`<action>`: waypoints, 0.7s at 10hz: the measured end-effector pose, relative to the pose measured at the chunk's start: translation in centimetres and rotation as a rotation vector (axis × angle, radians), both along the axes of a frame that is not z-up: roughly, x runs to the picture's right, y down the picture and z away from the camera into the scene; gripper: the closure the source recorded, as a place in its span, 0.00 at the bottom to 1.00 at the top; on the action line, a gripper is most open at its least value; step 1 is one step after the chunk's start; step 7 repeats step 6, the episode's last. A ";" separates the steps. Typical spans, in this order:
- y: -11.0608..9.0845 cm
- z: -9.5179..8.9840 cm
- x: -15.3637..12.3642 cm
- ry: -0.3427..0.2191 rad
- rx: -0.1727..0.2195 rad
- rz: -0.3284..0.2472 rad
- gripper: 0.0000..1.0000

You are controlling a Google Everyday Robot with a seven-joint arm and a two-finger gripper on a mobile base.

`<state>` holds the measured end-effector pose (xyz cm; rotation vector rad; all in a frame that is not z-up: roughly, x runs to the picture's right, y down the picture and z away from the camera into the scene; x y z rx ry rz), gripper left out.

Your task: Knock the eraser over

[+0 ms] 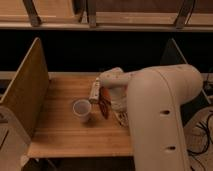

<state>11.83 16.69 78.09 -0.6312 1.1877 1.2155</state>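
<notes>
Gripper [119, 116] is low over the wooden table [65, 135], at the right-centre of the top, mostly hidden behind the white arm [160, 110]. Eraser isn't identifiable; a small white block [94, 91] lies flat on the table just left of the wrist, but can't tell if that's it. A clear plastic cup [82, 110] stands upright left of the gripper, with an orange-brown object [104, 102] between them.
</notes>
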 end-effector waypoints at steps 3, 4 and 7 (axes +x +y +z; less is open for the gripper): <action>-7.0 3.4 -1.9 -0.135 0.188 -0.170 1.00; -9.1 3.7 -3.7 -0.197 0.251 -0.197 1.00; -9.6 3.8 -4.1 -0.213 0.269 -0.206 0.91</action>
